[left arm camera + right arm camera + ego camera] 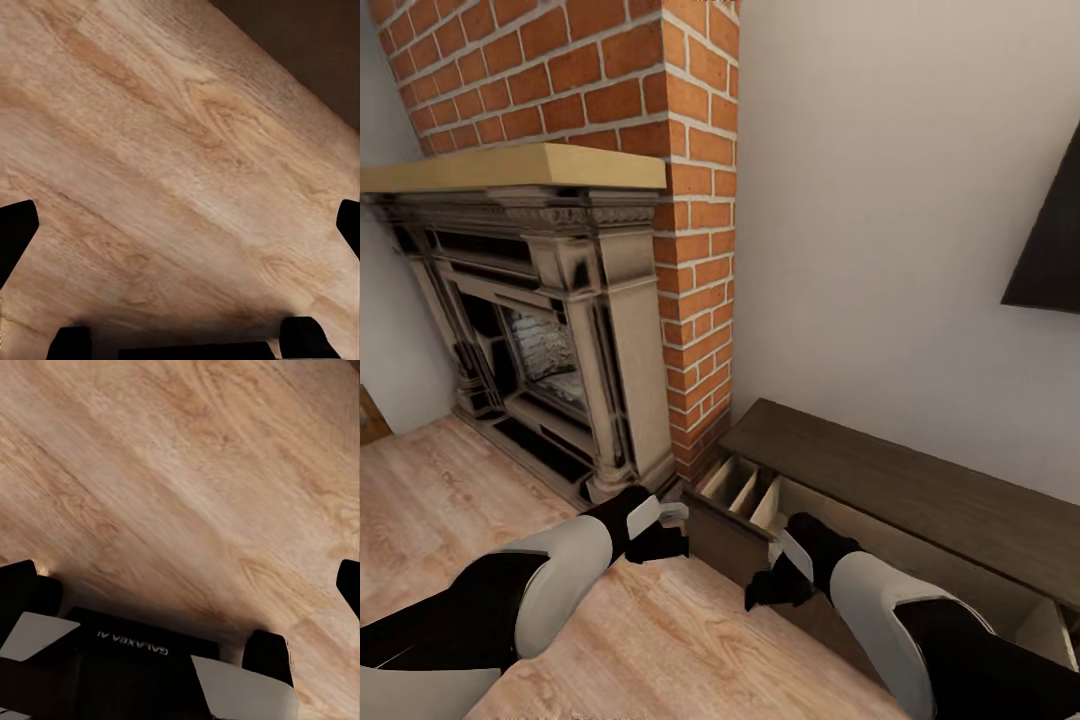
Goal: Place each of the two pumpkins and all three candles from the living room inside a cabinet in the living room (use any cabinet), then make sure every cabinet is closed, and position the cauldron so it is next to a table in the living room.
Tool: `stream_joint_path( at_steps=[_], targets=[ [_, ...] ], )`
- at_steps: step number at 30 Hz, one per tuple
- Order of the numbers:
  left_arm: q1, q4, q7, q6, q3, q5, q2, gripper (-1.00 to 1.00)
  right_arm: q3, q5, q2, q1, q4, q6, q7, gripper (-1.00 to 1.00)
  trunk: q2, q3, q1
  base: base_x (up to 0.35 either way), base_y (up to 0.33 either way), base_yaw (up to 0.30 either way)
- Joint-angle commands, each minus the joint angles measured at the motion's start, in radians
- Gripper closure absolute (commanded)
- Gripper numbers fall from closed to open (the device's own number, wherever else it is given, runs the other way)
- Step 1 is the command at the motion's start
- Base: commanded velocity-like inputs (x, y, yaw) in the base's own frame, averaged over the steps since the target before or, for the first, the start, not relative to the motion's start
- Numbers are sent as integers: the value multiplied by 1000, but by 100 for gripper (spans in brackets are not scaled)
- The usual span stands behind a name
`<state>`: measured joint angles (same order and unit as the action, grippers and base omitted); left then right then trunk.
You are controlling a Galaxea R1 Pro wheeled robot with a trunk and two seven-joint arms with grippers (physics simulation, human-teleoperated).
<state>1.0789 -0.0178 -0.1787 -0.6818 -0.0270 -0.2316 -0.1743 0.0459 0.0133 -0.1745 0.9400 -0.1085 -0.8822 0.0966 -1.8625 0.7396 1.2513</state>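
Cabinet (pixel 920 480) drawer pulled out, left gripper (pixel 180 225) and right gripper (pixel 180 577) spread wide, empty

Open cabinet (pixel 920 500) drawer (pixel 745 500) juts over floor (pixel 660 640).

head: high, looking down at cabinet (pixel 900 480) | wrists: close over floor (pixel 180 180) — probably shared

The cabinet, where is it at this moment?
In the head view the cabinet stands low against the white wall at the right, beside the brick fireplace, with a drawer pulled open at its left end.
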Motion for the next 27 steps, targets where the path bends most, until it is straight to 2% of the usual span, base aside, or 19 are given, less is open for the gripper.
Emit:
stream_joint_path(
  at_steps=[1,4,5,6,10,12,22,23,26,27],
  targets=[
    [1,-1,-10,1,-2,-13,0,-100,5,0,0,-7,-1,5,9,-100,0,0,0,-1,238,246],
    [1,-2,-11,5,-2,-17,0,-100,12,-1,0,-33,0,37,25,-100,0,-2,0,0,262,247],
    [1,-1,-12,6,-2,-18,0,-100,25,-2,0,-46,0,52,29,-100,0,-3,0,0,275,248],
    [1,0,-12,7,-2,-19,0,-100,57,-5,0,-57,1,66,32,-100,0,-4,0,0,273,248],
    [0,2,-13,15,-2,-20,0,-100,141,-12,0,-70,1,87,36,-100,0,-7,0,0,256,248],
    [-6,-2,-13,70,-2,-20,3,-100,185,-14,0,-78,1,103,38,-100,0,-9,0,-3,239,248],
    [-73,0,-12,114,-2,-22,32,-100,201,-16,0,-121,1,141,38,-100,0,-17,0,-89,227,249],
    [-103,3,-10,123,-2,-23,40,-100,201,-16,0,-129,1,150,38,-100,0,-18,0,-50,74,249],
    [-128,1,-7,176,-2,-23,44,-100,201,-17,0,-144,1,174,38,-100,0,-21,0,-23,34,249],
    [-144,-1,-6,223,-2,-24,45,-100,201,-18,1,-152,1,189,37,-100,0,-22,0,-7,10,249]
  ],
)
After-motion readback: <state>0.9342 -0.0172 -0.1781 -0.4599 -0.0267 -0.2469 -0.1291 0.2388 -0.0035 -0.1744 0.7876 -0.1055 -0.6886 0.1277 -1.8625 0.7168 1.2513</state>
